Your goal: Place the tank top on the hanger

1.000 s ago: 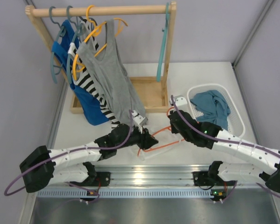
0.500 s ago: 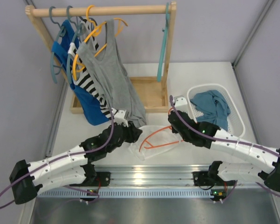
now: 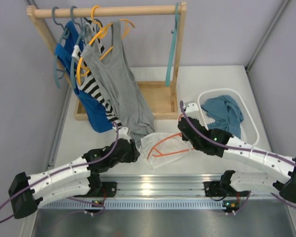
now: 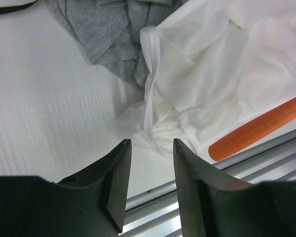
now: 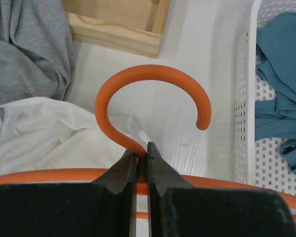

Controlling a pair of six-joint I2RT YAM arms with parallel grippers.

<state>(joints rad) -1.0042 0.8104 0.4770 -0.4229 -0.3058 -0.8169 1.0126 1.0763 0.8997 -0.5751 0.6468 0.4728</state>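
The left arm point(image 3: 69, 173) lies low, stretched from the near-left corner toward mid-bench with its wrist pitched down. On it, the left gripper point(image 4: 150, 148) has its jaws apart and empty, poised just left of the tank top point(image 4: 212, 79), which I judge is in readiness to take an edge.

The tank top lies crumpled on the bench point(image 4: 49, 113), centre-near, its far-left edge against the grey top point(image 4: 108, 29) draping from the rack point(image 3: 106, 11).

The hanger point(image 5: 153, 79) is held up off the bench, its bar in plain view above the white fabric.

The right gripper point(image 5: 139, 159) has its jaws closed on the hanger's neck below the hook, probably to steady it while fabric is worked on. The right arm point(image 3: 246, 153) reaches in from near-right, elbow low, beside the basket point(image 5: 246, 113).
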